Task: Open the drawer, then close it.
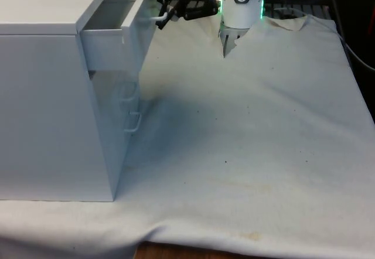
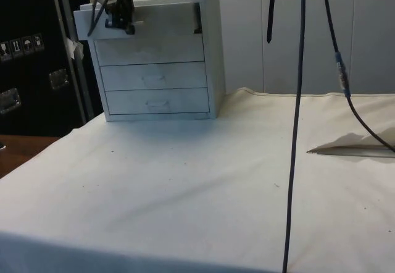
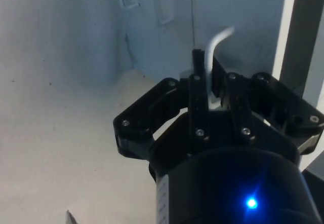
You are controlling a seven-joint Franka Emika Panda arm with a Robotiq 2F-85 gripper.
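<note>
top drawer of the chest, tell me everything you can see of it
The top drawer is white like the rest of the chest, looks like painted wood, and stands pulled partway out, its inside showing in the front view. Its thin white wire handle sits between the fingers of the hand, which is shut on it.

Chests of drawers: one white chest (image 2: 154, 57) is seen standing on the table.
Drawers: four are counted in the side view, stacked one above another. The top drawer (image 2: 145, 21) is pulled out; the two middle drawers (image 2: 153, 76) and the bottom drawer (image 2: 155, 101) are shut flush.
Drawer handles: three thin white wire handles are counted. The top handle (image 3: 216, 44) is gripped between the black fingers; the two lower handles (image 1: 133, 121) are seen free in the front view.
Grippers: one black two-finger gripper (image 3: 208, 84) is counted.
Table coverings: one white cloth (image 1: 252, 153) is spread over the table.
</note>
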